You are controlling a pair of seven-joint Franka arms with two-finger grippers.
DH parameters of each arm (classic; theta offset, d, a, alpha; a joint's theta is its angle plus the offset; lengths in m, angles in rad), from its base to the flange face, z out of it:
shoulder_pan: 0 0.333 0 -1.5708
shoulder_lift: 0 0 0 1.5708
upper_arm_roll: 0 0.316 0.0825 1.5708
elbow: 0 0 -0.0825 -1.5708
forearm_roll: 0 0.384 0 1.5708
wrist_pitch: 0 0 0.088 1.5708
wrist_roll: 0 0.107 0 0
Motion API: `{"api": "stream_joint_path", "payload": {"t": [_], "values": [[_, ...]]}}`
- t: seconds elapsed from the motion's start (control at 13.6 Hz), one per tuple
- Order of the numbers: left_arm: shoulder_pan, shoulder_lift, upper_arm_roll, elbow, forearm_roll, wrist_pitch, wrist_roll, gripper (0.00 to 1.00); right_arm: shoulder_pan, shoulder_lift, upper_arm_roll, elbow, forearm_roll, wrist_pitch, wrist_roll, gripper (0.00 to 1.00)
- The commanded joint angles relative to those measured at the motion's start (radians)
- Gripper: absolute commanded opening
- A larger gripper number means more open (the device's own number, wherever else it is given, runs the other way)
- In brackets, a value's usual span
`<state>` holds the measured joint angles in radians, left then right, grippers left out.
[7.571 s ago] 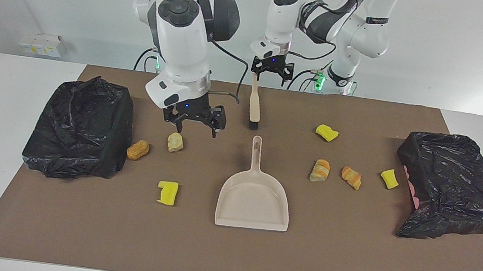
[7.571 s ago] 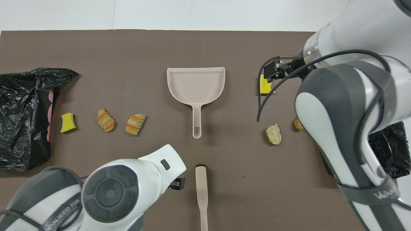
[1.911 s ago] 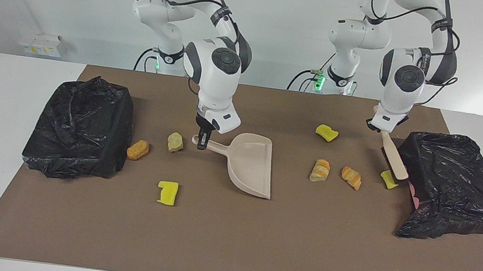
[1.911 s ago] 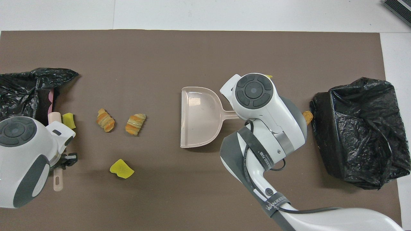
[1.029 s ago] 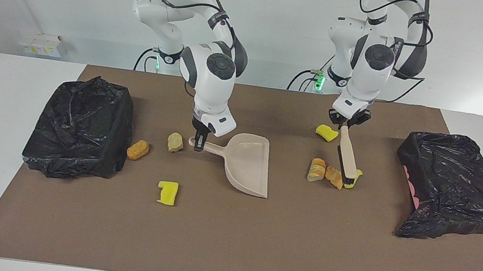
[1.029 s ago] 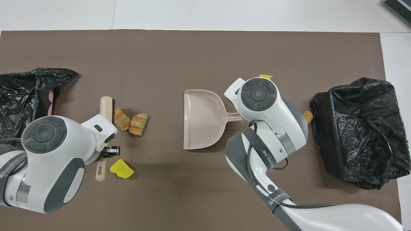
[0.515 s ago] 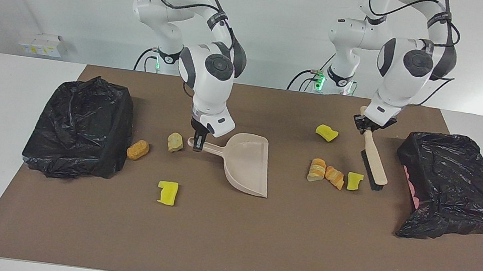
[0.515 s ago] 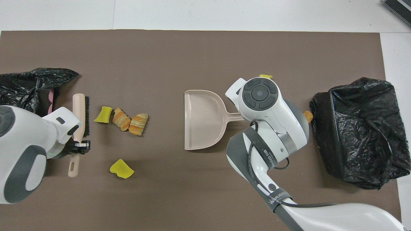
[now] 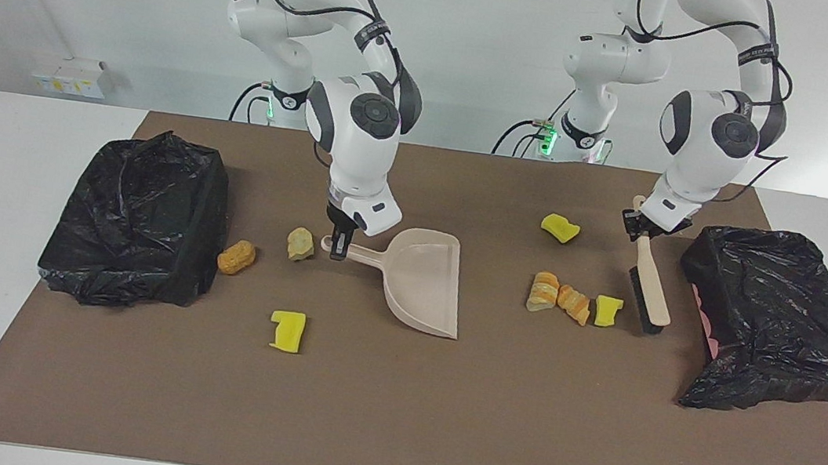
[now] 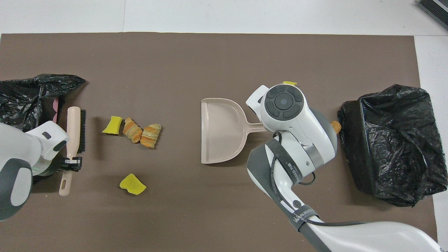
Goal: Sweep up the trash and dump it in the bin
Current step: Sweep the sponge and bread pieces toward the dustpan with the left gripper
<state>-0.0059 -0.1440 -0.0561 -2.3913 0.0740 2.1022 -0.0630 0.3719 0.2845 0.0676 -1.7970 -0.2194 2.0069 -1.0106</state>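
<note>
A: Right, nearest the robots first: a lone yellow sponge chunk [image 9: 560,227] lies on the table [image 9: 391,419], closer to the arms than anything else at the left arm's end.

B: And the left claw [image 9: 642,227]?

A: Clamped on the brush [image 9: 649,281] by its handle. The brush's long axis runs away from the robots, bristle edge turned toward the trash.

B: So which way does the pile lie from it?

A: Sideways, toward the table's middle. A yellow chunk [image 10: 112,125] sits just beside the bristles, a clear gap between them, with two bread lumps [image 10: 141,132] touching in a row after it. That row points straight at the dustpan [image 9: 424,280].

B: Who holds the pan?

A: The right claw [image 9: 338,243], closed on its handle, pan mouth facing the row but well apart from it. I'd judge the stroke must run across the brush's length, pushing the row pan-ward.

B: The rest?

A: A pale lump [image 9: 299,244] by the pan handle's tip, an orange lump [image 9: 236,256] next to the bin [image 9: 139,222] at the right arm's end, and farthest out, another yellow sponge [image 9: 287,331]. A second bin [image 9: 775,316] stands beside the brush.
</note>
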Motion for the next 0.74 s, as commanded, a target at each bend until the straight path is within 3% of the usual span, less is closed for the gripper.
{"api": "stream_joint_path", "payload": {"t": [0.0,0.22,0.66], "values": [[-0.09,-0.002,0.002,-0.012,-0.02,0.022,-0.082,0.0,-0.019,-0.007,0.009,-0.021,0.031,0.024,-0.051,0.0],[-0.213,0.032,0.002,-0.003,-0.052,0.048,-0.236,0.0,-0.018,-0.007,0.009,-0.021,0.031,0.024,-0.051,0.0],[-0.426,0.044,0.001,0.009,-0.212,0.088,-0.258,0.0,-0.018,-0.005,0.009,-0.021,0.032,0.026,-0.049,0.0]]}}
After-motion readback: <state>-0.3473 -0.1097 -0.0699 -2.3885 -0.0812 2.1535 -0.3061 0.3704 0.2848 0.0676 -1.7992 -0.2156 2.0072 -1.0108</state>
